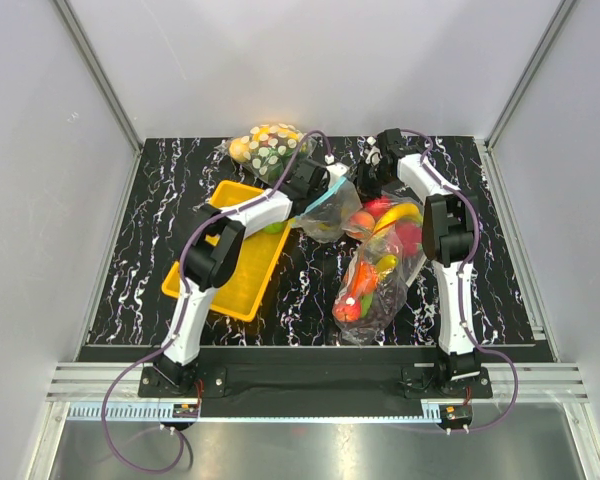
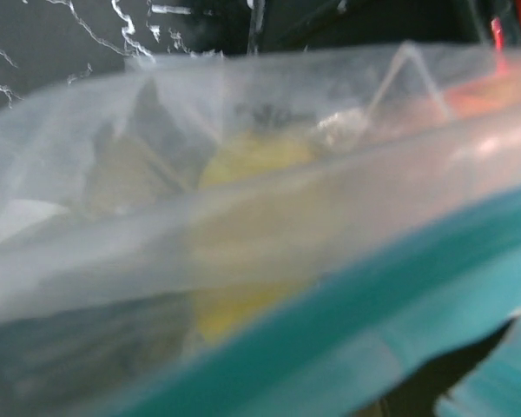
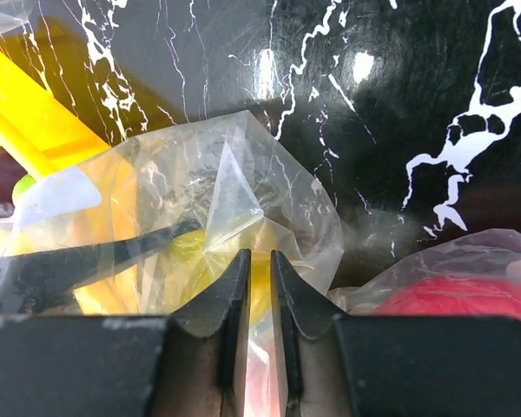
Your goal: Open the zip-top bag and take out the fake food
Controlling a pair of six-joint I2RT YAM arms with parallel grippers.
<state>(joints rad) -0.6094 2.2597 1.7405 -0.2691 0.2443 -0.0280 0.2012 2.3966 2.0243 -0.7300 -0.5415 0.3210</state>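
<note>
The zip-top bag (image 1: 332, 210) is small and clear with a teal zip strip (image 1: 325, 195), and it is held up between the two arms at the table's middle back. My left gripper (image 1: 308, 188) is at the strip. Its fingers are hidden in the left wrist view, where the strip (image 2: 347, 321) and the plastic fill the frame. My right gripper (image 3: 260, 261) is closed on a fold of the bag's clear plastic (image 3: 243, 174). A yellow-green piece of fake food (image 2: 243, 182) shows inside the bag. A bright green ball (image 1: 273, 228) lies at the yellow tray's edge.
A yellow tray (image 1: 230, 275) lies left of the bag, under the left arm. A larger clear bag of red and orange fruit and a banana lies to the right. A bag with white dots (image 1: 267, 148) sits at the back. The table is black marble (image 3: 373, 104).
</note>
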